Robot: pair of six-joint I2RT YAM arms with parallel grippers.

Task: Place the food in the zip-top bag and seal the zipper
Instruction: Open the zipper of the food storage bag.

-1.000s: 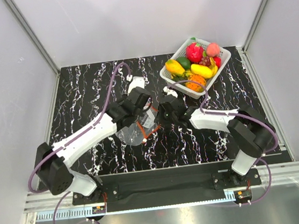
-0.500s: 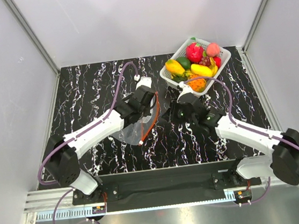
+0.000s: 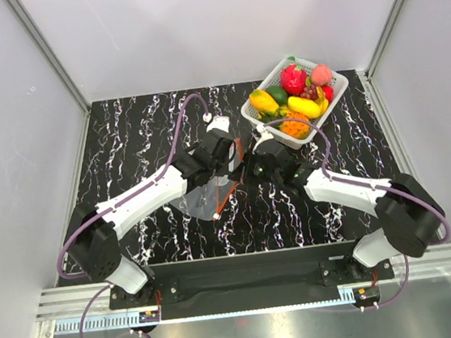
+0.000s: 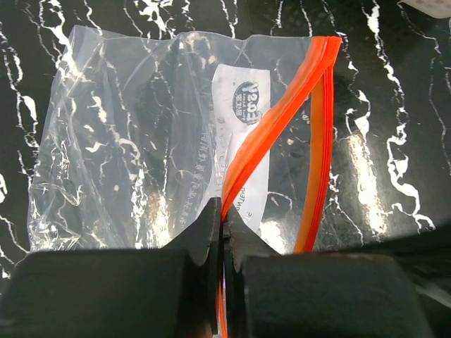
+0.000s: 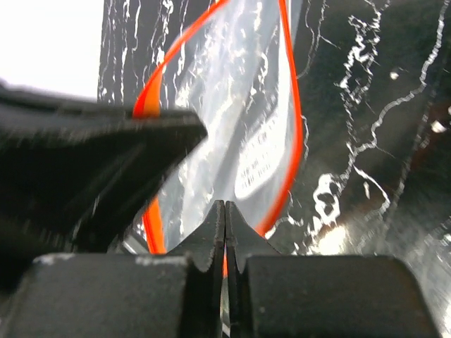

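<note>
orange zipper [image 4: 278, 118], white-veined black table [image 3: 136, 134]

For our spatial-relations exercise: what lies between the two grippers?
The zip-top bag, mouth open: left gripper pinches one zipper strip, seen in both wrist views.

Right gripper [image 5: 225, 211] moved in, closed beside the zipper [image 5: 292, 134]

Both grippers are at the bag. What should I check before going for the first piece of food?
1. The left gripper shut on one lip of the zipper: ok.
2. The right gripper shut on the other lip: not ok.
3. Mouth of the bag held open: ok.
4. Nothing inside it yet: ok.
5. A free gripper for the food in the basket: ok, the right one is empty.
</note>
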